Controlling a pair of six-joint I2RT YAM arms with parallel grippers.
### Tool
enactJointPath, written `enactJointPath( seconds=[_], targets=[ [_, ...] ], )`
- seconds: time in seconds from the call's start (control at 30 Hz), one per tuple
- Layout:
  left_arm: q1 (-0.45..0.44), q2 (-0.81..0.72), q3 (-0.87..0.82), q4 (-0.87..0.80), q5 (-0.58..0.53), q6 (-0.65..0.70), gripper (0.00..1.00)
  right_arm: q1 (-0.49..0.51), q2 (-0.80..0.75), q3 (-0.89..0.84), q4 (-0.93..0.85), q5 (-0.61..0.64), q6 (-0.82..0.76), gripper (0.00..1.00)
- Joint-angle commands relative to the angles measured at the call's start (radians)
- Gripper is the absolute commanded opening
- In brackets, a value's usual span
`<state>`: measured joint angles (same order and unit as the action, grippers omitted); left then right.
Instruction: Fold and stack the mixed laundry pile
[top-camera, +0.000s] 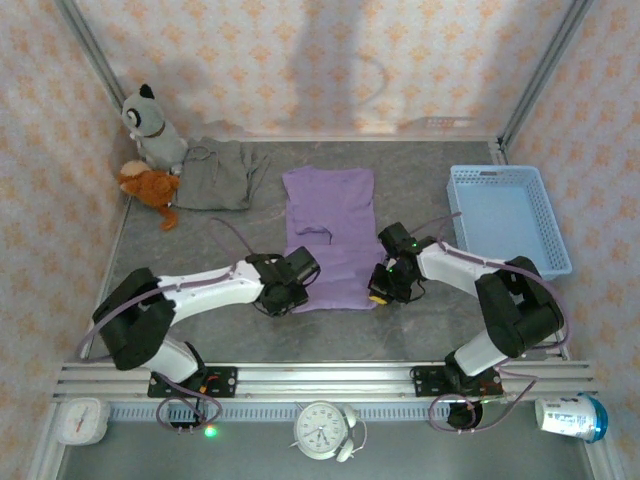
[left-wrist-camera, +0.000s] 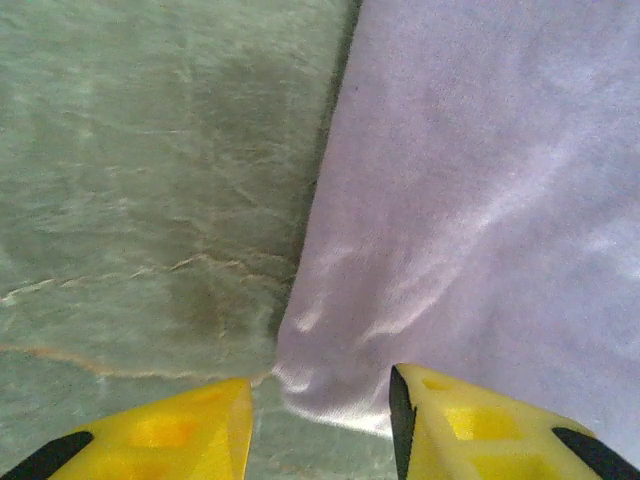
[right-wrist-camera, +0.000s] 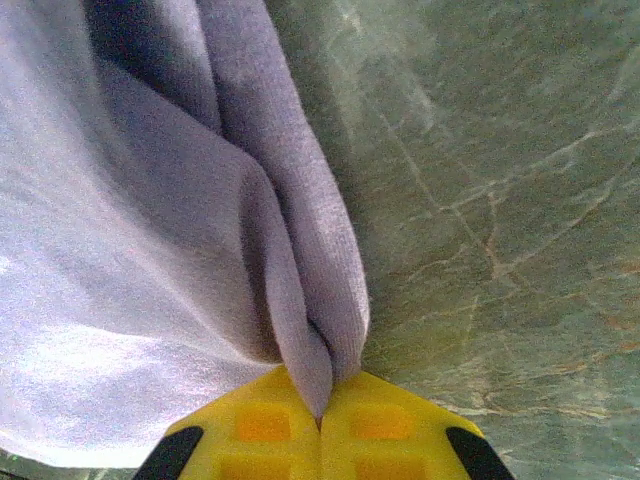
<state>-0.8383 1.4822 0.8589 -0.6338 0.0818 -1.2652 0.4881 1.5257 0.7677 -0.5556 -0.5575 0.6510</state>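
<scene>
Grey marbled surface (top-camera: 420, 200), walled on three sides with patterned panels. Lavender garment (top-camera: 330, 215), the largest cloth item: spread mostly flat at the middle of the surface and running from the far centre towards the arms, with its near edge lying between the two hands. In the left wrist view, its near left corner (left-wrist-camera: 480, 200) lies flat against the surface. In the right wrist view, its near right edge (right-wrist-camera: 120, 250) is gathered into a raised fold. Light blue slatted basket (top-camera: 508, 215): at the far right of the surface, apart from the lavender garment. Taupe garment (top-camera: 215, 175): rumpled, at the far left, well apart from the lavender garment and touching the plush toys. Left hand (left-wrist-camera: 320, 420): at the near left corner of the lavender garment, its yellow fingers standing apart with the cloth corner lying between them, not pinched. Right hand (right-wrist-camera: 320, 420): at the near right edge, its fingers closed together on a fold of the lavender garment, gripping it. Grey plush toy (top-camera: 152, 125): upright in the far left corner. Orange plush toy (top-camera: 150, 187): lying just in front of the grey one. Round white alarm clock (top-camera: 322, 428): beyond the near rail, centre. Square white clock (top-camera: 82, 420): same strip, left.
</scene>
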Motion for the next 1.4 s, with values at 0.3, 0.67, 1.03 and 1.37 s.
enactJointPath(
  seconds=[0.3,0.67,1.03,1.37],
  targets=[
    [-0.046,0.096,-0.001,0.083,-0.013,-0.033,0.39,0.017,0.008,0.013,0.011,0.048,0.010,0.02],
    [-0.048,0.237,0.031,0.117,-0.029,-0.012,0.14,0.020,-0.002,-0.002,-0.014,0.060,-0.032,0.00],
    [-0.108,0.055,-0.059,0.046,-0.003,0.007,0.00,0.091,-0.148,-0.027,-0.190,0.018,-0.097,0.00],
    [-0.139,-0.109,0.090,-0.139,-0.126,-0.072,0.00,0.091,-0.292,0.069,-0.244,-0.067,0.008,0.00]
  ],
)
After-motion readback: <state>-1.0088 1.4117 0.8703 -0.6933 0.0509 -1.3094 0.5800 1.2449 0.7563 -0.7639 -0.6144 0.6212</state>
